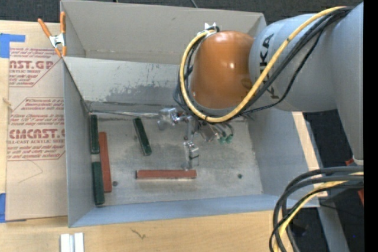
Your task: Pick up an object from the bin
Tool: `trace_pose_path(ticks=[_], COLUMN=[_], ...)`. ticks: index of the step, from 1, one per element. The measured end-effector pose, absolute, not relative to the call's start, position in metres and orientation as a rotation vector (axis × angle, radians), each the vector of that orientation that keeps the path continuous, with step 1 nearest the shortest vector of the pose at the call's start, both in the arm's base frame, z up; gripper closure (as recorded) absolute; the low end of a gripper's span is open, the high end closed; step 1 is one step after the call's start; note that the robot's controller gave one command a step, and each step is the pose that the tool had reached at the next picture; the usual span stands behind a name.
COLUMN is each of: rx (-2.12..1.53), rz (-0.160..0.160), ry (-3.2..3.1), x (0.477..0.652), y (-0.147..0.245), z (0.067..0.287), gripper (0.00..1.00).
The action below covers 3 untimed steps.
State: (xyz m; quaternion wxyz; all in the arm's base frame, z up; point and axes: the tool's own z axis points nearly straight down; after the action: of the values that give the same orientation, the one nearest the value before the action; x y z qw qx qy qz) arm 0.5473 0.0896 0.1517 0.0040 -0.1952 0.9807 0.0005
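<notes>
My gripper [180,135] hangs below the orange dome over the middle of the bin floor. It is open: one metal fingertip [168,118] points toward the back wall and the other sits near the red-brown stick, with nothing between them. A short dark green stick [142,136] lies slanted just left of the gripper. The red-brown flat stick [165,174] lies crosswise on the floor just below the lower fingertip and apart from it.
Along the bin's left wall lie a dark green stick [93,134], a long red-brown stick [104,161] and another dark green stick [97,183]. The arm and its cables cover the bin's right rear part.
</notes>
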Motion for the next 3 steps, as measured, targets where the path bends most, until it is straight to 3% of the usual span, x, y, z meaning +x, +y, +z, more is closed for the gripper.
trace_pose_path(ticks=[1,2,3], rx=[-0.615,-0.656,-0.715], rz=[0.003,0.003,0.003], ry=[3.078,3.072,3.059], x=[0.541,0.519,0.479], y=[0.091,0.076,0.099], z=[0.095,0.086,0.069], gripper=[0.0,0.0,1.0])
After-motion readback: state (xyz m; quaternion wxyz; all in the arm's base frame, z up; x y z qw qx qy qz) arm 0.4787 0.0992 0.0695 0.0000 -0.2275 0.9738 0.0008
